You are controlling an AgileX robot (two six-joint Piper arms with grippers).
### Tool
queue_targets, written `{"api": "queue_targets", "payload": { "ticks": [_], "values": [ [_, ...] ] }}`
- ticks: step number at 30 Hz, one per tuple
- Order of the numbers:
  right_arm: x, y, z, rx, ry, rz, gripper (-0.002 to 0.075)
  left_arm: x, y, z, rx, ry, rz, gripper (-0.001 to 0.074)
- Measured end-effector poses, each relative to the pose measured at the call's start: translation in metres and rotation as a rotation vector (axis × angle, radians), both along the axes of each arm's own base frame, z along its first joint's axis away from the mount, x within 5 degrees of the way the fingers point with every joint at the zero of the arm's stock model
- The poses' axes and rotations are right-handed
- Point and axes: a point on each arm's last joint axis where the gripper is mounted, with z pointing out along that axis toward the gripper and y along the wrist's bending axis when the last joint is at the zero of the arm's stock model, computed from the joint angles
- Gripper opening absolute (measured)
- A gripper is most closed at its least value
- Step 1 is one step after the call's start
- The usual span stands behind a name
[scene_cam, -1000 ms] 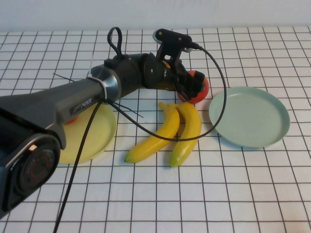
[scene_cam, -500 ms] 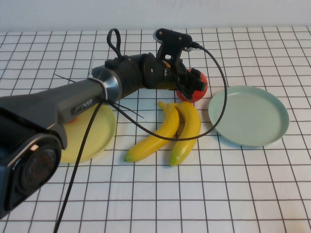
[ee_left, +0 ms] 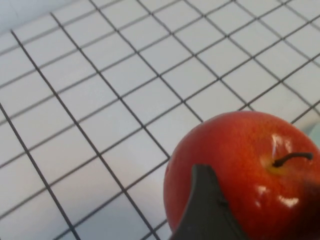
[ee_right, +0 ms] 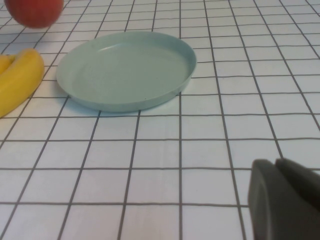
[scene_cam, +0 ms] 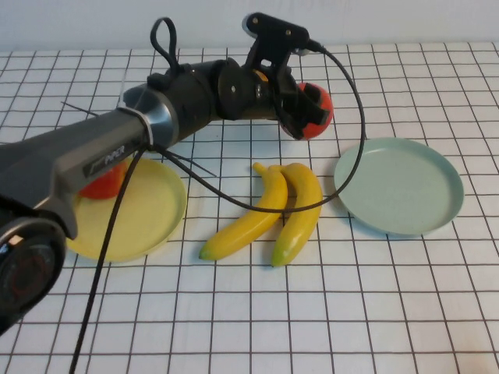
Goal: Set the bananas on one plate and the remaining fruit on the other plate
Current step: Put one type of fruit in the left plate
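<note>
One glossy round apple fills left gripper.

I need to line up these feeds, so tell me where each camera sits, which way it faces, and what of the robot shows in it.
High view: raised on the robot's side, angled down at the table; shows the left arm and left gripper shut on a red apple.
Left wrist view: on the left arm, facing the held apple; one dark fingertip shows.
Right wrist view: on the parked right arm, low, facing the blue-green plate; the shut right gripper shows.
Shared: the held apple appears in all three.
</note>
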Motion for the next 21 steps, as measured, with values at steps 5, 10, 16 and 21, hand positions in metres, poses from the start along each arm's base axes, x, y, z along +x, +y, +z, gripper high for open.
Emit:
{"api": "queue_targets", "payload": {
  "ticks": [5,10,16,21],
  "values": [
    [0.0,0.0,0.0,0.0,0.0,0.0,-0.0015,-0.01,0.006,0.034,0.001,-0.05,-0.023,0.04],
    [0.0,0.0,0.0,0.0,0.0,0.0,-0.0015,-0.02,0.023,0.054,0.07,-0.001,-0.035,0.0399],
    [0.0,0.0,0.0,0.0,0.0,0.0,-0.0015,-0.018,0.072,0.056,0.174,0.198,0.111,0.0395],
    [0.0,0.0,0.0,0.0,0.0,0.0,-0.0015,-0.019,0.111,0.038,0.287,0.325,0.248,0.0394]
  ]
}}
